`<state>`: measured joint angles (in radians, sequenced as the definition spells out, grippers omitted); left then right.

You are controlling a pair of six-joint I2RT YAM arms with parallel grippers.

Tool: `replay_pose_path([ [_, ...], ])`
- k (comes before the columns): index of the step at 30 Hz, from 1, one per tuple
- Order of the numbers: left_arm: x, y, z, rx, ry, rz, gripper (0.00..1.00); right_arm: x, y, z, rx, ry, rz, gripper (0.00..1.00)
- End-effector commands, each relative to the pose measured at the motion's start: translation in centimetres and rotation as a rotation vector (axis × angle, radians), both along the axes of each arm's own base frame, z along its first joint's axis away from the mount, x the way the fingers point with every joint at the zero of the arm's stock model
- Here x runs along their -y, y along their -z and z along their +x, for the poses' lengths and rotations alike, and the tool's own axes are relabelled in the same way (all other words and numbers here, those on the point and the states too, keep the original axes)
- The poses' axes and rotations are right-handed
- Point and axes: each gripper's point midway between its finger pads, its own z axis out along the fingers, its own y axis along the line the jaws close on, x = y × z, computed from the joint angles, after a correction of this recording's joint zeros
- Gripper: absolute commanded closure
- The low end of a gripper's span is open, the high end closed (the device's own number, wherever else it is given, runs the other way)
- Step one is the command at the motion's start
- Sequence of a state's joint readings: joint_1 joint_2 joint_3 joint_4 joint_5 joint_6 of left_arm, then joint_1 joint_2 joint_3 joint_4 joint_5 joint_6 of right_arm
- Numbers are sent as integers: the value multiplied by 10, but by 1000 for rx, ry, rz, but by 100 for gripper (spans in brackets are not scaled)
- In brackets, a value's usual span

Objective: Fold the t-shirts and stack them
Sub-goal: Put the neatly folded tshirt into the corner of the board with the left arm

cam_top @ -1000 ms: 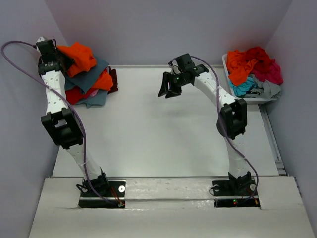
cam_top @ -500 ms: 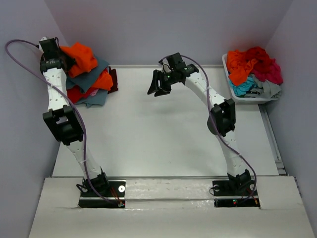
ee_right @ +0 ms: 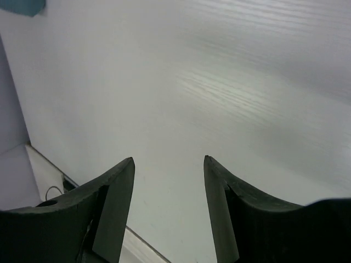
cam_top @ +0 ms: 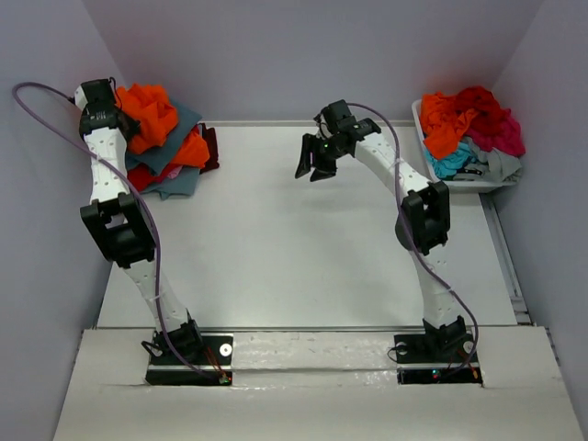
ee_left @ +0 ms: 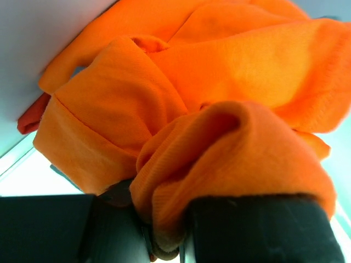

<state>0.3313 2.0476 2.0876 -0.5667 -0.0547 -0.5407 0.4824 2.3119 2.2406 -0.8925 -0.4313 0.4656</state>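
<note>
**A:** What's changed in the last second?

**B:** Barely anything on your left gripper. It stays pinched on the crumpled bright orange cloth t-shirt, bunched on top of the pile of teal-grey and red shirts in the far-left corner. Your right gripper, spread and empty, swung toward it, then drifted back.

**A:** Meaning?

**B:** I'd say you're placing it, with no help from the right.

**Table surface: what rests on it**

White table, matte, with faint streaks of light in the right wrist view.
Far-left corner: stack of t-shirts in teal-grey and orange layers. A dark red piece shows at its right edge.
Far-right corner: white plastic bin, heaped with cloth.
Near edge: left arm base and right arm base, well apart.
</note>
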Motion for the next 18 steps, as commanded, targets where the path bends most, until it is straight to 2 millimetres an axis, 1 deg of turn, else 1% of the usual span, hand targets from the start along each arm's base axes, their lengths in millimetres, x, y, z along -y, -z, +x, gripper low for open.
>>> replay_pose_path([
  [1,-10,2,-18,-41,-46,17,91,71,-27,30,69,201,-105,41],
  [2,-14,3,-20,-48,-53,15,89,79,-23,31,64,217,-120,41],
  [3,-14,6,-20,-57,-52,13,84,90,-22,35,65,239,-127,41],
  [4,-13,8,-21,-65,-49,9,74,92,-24,34,75,241,-132,41],
  [5,-13,10,-21,-69,-48,9,70,98,-21,35,67,248,-139,41],
  [7,-13,10,-22,-71,-47,10,68,99,-19,32,61,246,-141,41],
  [8,-13,11,-23,-74,-46,9,58,99,-22,32,67,243,-135,41],
  [9,-12,10,-23,-74,-46,9,48,98,-19,30,58,239,-134,41],
  [10,-12,10,-24,-77,-46,8,28,97,-20,30,65,237,-128,41],
  [11,-13,9,-24,-77,-51,10,18,97,-23,30,71,236,-122,41],
  [12,-13,5,-24,-72,-50,13,8,96,-22,29,69,233,-117,41],
  [13,-12,4,-25,-76,-47,13,1,97,-23,28,70,230,-117,41],
  [16,-13,-1,-27,-77,-45,25,1,97,-23,29,78,221,-122,41],
  [18,-13,-9,-30,-70,-46,32,1,97,-23,28,79,217,-123,41],
])
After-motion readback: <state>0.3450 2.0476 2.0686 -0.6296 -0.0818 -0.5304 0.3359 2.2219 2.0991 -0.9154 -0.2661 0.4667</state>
